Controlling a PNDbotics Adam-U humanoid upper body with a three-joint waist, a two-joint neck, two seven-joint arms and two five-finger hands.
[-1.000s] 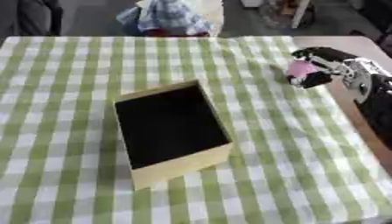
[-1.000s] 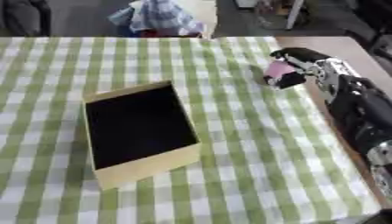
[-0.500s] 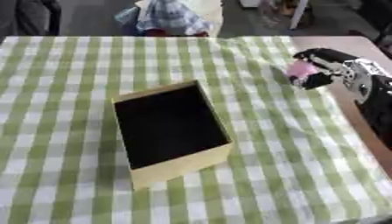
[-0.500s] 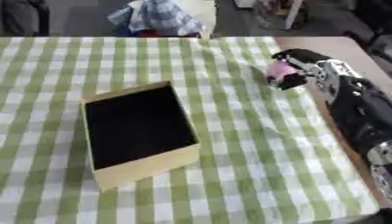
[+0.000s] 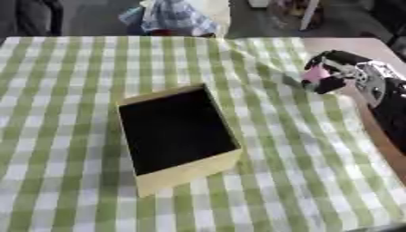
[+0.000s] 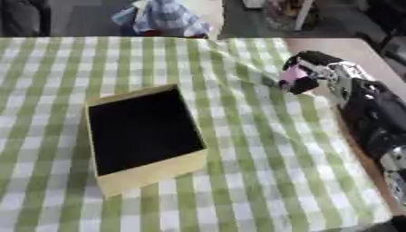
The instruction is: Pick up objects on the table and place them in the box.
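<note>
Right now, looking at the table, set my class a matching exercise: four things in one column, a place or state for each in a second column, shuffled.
Things:
1. box
2. pink object
3. right hand
4. cloth

States:
A. green and white checks
B. shut on something
C. open, dark inside
D. held near the table's right edge

Pairs: 1-C, 2-D, 3-B, 4-A

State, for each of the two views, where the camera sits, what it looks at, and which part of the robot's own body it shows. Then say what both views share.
Left eye view: in the head, looking down at the box on the checked tablecloth; right hand at the right edge.
Right eye view: beside it, same aim; more of the right arm shows.
Shared: box, cloth, and the hand curled round a pink object.
</note>
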